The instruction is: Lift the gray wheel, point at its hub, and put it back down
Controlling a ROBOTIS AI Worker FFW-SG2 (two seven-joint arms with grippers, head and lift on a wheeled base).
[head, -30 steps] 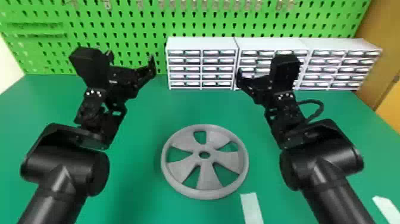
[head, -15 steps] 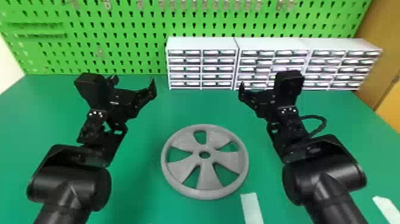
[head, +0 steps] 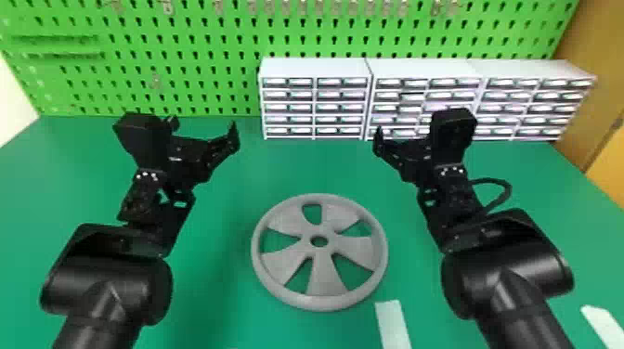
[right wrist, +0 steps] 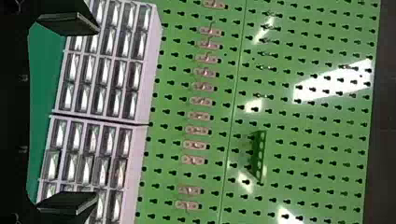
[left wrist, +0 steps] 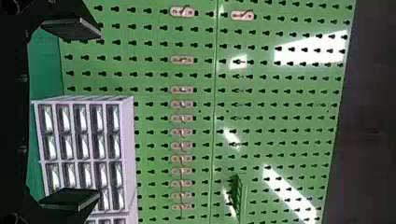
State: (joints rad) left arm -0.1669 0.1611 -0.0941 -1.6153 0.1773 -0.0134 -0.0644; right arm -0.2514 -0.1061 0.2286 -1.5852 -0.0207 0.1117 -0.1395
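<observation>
Black left gripper (head: pixel 203 127): has come down in the head view since a second earlier, along with the forearm behind.
Black right gripper (head: pixel 409 141): has likewise dropped lower in the head view over that second.
Left claw: released, with two flat black fingers (left wrist: pixel 72 28) spread wide apart in the left wrist view.
Right claw: also released, with matching flat black fingers (right wrist: pixel 70 23) well apart in the right wrist view.
Round gray wheel with five broad spokes (head: pixel 325 281): lying flat on the smooth green tabletop (head: pixel 302 171), between both forearms and nearer the robot than either claw; touched by neither; same spot as a second earlier.
Ring-shaped gray hub (head: pixel 319 229): at the wheel's centre, around a small round hole, facing up.
White drawer cabinets (head: pixel 315 68): standing side by side at the far edge of the tabletop, beyond the wheel; packed with small clear-fronted drawers.
Green perforated pegboard (head: pixel 195 28): upright behind the cabinets, bearing small metal hooks (left wrist: pixel 182 89) and a small green slotted shelf (right wrist: pixel 260 156).
White flat strip (head: pixel 392 325): on the tabletop near the wheel, on the robot's right side.
Second white strip (head: pixel 601 322): farther right, by the corner of the head view.
Tan panel (head: pixel 586 83): upright at the far right.
</observation>
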